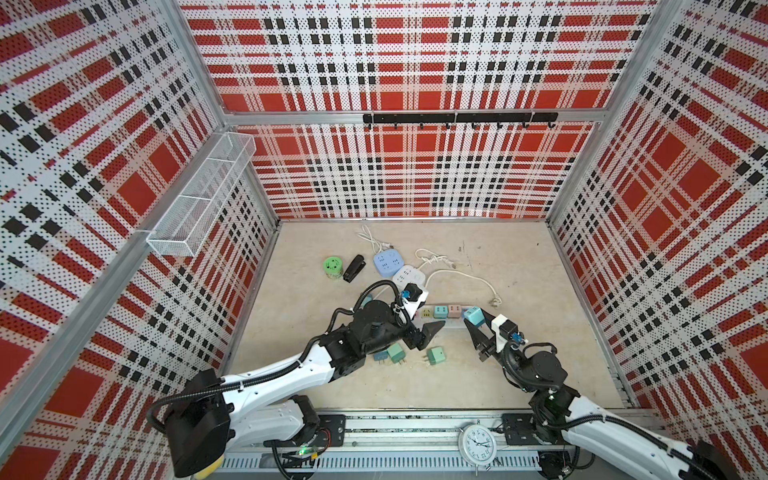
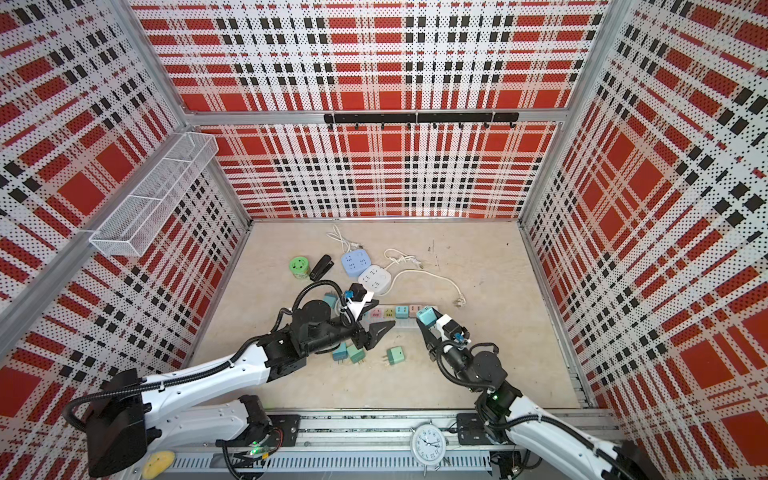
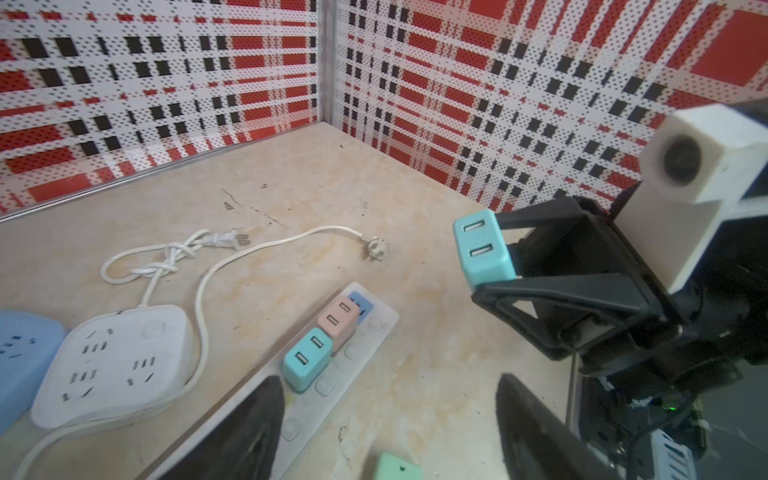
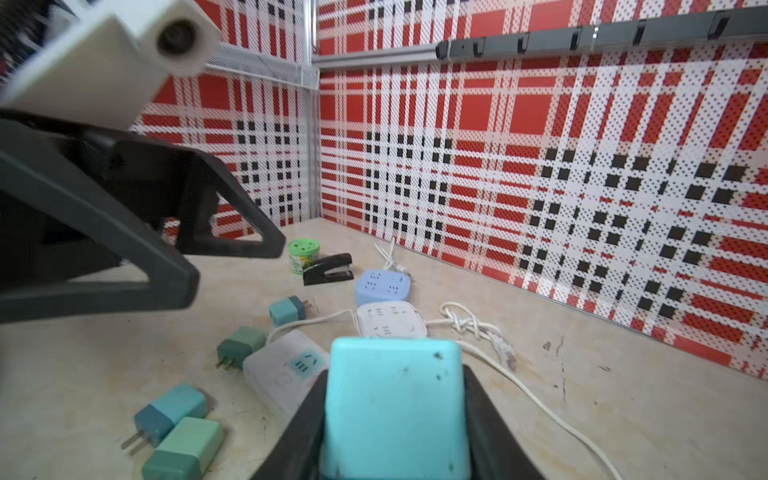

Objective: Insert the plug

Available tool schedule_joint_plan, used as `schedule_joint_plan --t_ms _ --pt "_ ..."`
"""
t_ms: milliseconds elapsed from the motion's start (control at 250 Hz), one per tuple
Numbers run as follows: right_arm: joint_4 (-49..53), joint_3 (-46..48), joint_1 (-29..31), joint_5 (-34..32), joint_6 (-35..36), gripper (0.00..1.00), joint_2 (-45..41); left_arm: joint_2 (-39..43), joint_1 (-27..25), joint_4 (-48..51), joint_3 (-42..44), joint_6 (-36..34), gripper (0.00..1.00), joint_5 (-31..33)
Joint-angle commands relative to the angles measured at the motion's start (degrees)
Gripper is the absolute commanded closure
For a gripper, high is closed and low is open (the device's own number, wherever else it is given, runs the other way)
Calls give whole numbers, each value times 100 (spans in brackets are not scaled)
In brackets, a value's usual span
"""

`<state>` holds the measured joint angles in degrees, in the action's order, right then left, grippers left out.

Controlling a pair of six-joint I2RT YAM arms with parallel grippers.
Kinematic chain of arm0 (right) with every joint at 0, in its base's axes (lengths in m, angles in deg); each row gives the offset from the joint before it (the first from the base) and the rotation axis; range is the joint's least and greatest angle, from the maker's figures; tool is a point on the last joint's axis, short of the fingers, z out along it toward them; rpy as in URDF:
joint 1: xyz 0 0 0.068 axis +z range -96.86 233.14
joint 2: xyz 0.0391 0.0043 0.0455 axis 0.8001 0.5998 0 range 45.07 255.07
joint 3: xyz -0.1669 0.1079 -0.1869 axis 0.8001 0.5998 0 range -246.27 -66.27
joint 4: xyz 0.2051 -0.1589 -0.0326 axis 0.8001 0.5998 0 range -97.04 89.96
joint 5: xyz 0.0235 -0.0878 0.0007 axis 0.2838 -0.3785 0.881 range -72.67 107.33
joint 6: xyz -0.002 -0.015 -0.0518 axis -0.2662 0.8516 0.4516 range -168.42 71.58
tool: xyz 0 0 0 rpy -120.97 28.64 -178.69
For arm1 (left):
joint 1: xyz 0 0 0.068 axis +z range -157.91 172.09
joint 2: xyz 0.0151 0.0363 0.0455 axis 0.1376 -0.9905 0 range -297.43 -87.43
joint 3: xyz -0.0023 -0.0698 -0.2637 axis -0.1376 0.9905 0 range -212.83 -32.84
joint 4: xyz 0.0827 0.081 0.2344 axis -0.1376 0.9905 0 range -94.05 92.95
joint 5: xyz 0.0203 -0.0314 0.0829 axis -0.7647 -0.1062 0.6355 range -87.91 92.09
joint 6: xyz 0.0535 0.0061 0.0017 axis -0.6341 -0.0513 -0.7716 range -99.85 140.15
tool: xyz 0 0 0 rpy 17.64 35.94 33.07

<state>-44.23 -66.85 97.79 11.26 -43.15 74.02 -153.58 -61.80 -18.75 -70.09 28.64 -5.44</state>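
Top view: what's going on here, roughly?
The right gripper holds a turquoise plug in the air near the end of the white power strip, not yet inserted. The left gripper is open and empty, hovering beside the strip. A pink plug and others already sit in the strip, and loose plugs lie on the table.

Red plaid walls [image 1: 415, 174] enclose a beige floor [image 1: 519, 270].

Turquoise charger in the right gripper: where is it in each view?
In a top view: turquoise charger, right of centre.
In a top view: charger right of centre.
Left wrist: charger past the long power strip's end.
Right wrist: charger nearest the lens.
Shared landmark: white square socket hub.
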Motion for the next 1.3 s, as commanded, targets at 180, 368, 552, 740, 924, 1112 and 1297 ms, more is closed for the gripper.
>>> schedule_joint_plan --t_ms 180,368,552,740,924,1112,1297 --pt "1016 294 -5 824 -103 95 -952 -190 -240 -114 -368 166 22 -762" --pt "277 311 9 968 -14 95 -101 -253 -377 -105 -453 194 21 -958" --pt "146 313 55 1151 -79 95 -15 -553 -394 31 -670 380 24 -1057" --pt "324 313 101 1292 -107 95 -238 -812 -482 276 -909 478 28 -1088" --pt "448 312 114 1300 -89 95 -382 -1097 -586 579 -1171 434 30 -1058" --pt "499 308 140 1299 -76 95 -417 -1285 -597 722 -1293 416 35 -1011" --pt "485 313 180 1349 -19 93 -391 -1379 -599 782 -1363 412 42 -1088"
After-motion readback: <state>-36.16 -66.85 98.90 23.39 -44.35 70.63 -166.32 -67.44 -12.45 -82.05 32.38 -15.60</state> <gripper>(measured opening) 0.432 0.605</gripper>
